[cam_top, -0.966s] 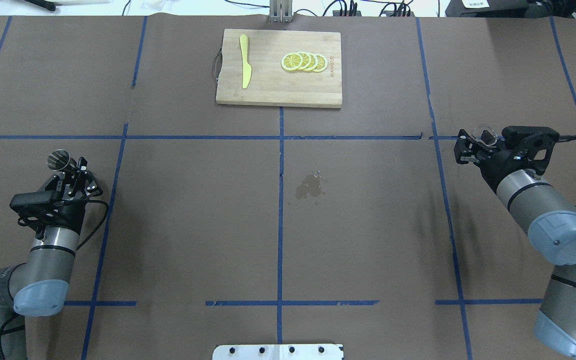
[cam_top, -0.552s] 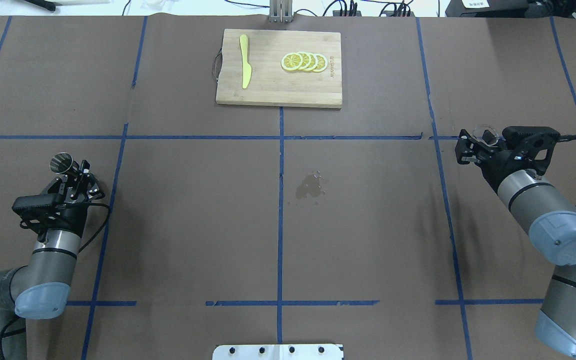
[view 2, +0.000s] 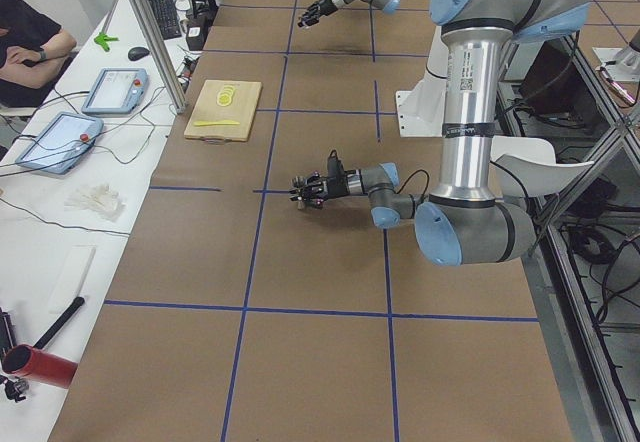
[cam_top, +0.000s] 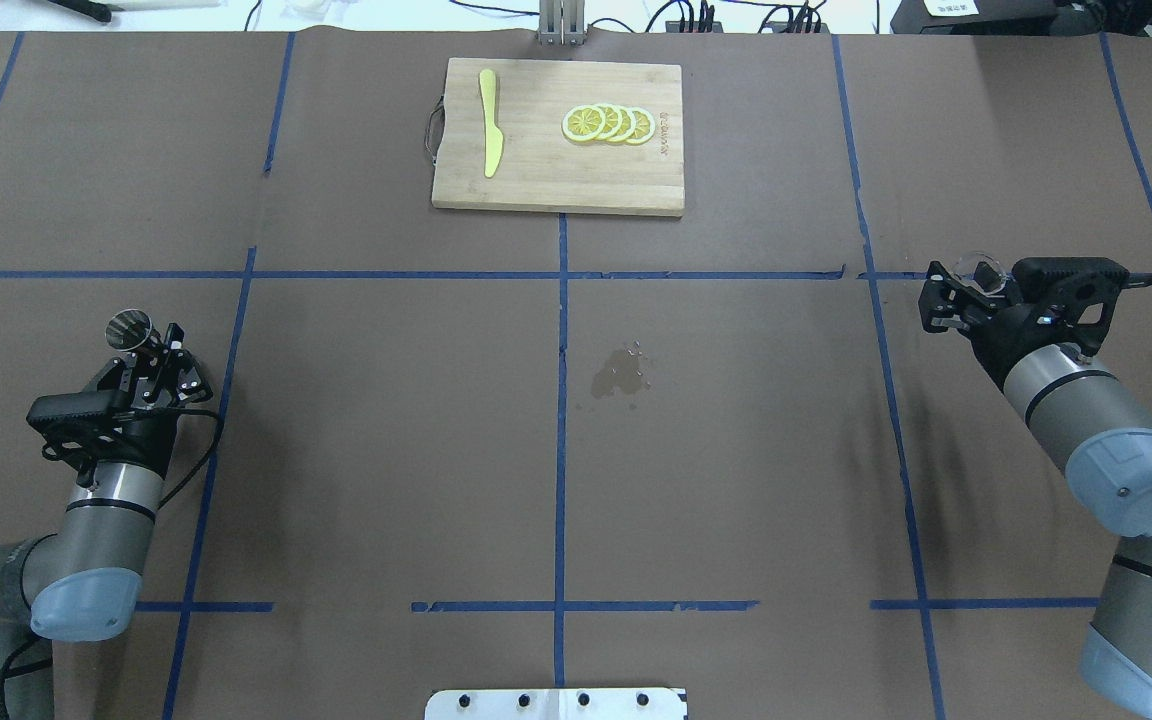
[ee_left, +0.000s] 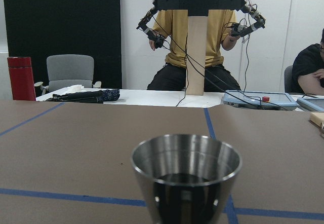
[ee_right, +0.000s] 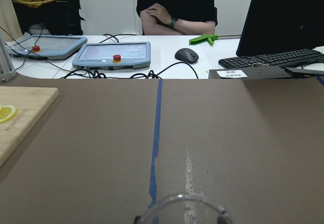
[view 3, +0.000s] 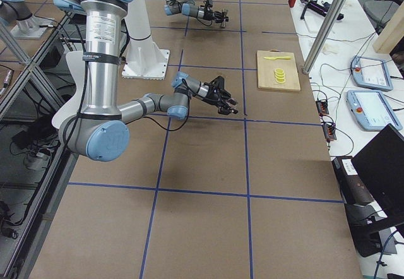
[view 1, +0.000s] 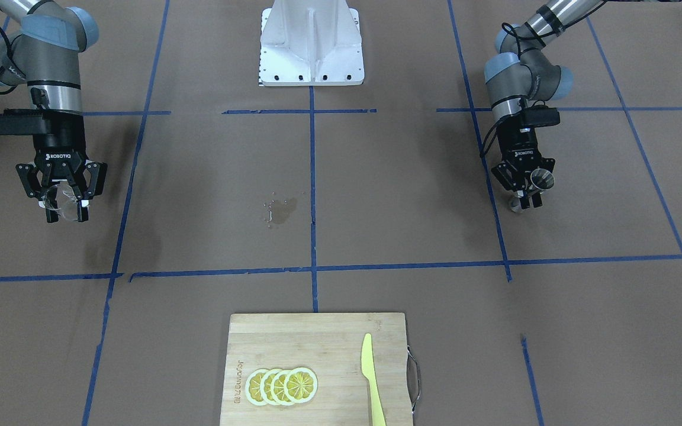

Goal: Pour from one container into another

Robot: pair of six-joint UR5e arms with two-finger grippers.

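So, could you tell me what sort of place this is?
Most likely a robotics lab: a table with a blue tape grid, teach pendants on the side desk, and an operator with hands at small wired control arms.

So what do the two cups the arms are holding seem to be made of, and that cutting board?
Metal cup: likely stainless steel, shiny, with mirror-like reflections on its rim and wall.
Clear cup: see-through, glass or clear plastic; the look leaves that open.
Cutting board: pale wood, possibly bamboo, matte, with visible strips of grain.
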